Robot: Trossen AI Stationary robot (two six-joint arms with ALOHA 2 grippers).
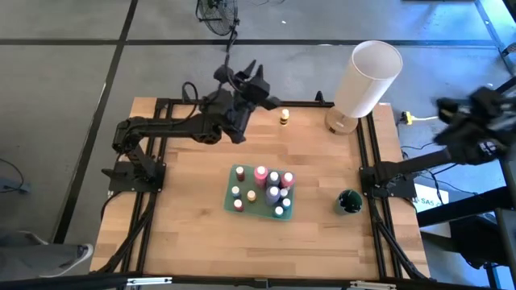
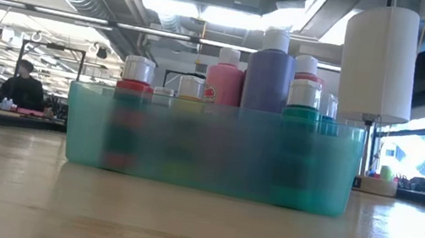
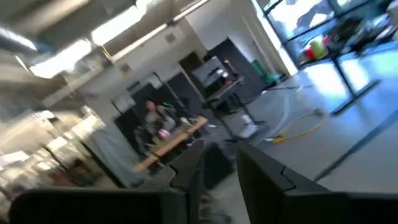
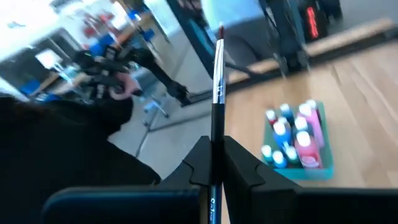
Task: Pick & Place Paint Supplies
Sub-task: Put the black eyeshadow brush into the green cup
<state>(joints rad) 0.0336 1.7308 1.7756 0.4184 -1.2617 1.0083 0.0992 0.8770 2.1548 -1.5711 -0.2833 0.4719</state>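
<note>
- My left arm (image 1: 173, 129) is matte black, built of chunky jointed segments, with thin black cables looping along it.
- Its base bolts to a black bracket on the black frame rails.
- My left gripper (image 3: 217, 177) has two flat, dark fingers (image 3: 267, 186) with stepped, notched edges.
- My right arm (image 1: 451, 145) is the same black, blocky at the wrist.
- My right gripper (image 4: 214, 165) shows dark angular fingers (image 4: 245, 171) tapering to a wedge, mounted on a rounded dark block.

Smooth pale wood table (image 1: 185, 209), translucent teal plastic bin (image 2: 208, 148)
</note>
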